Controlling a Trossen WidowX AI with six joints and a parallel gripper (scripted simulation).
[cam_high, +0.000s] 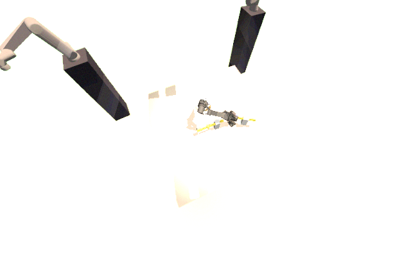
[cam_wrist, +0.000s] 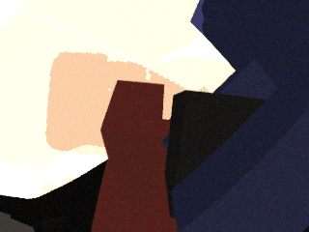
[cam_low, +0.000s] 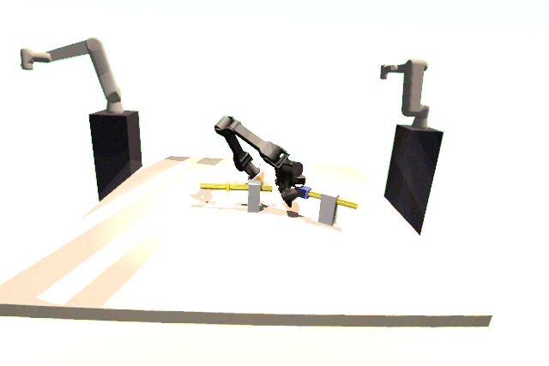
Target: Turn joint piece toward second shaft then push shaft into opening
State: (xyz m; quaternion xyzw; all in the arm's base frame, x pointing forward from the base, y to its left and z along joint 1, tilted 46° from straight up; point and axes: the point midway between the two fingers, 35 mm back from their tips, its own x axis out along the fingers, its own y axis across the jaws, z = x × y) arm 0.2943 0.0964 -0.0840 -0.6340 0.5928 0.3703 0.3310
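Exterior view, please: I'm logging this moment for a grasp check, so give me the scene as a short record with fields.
arm: dark arm bent down between two grey blocks
gripper: gripper shut on the blue joint piece
fixed shaft: yellow shaft through the right block, joint piece on its end
sliding shaft: yellow shaft through the left block, untouched
wrist view: blue piece fills the right side beside a dark red finger
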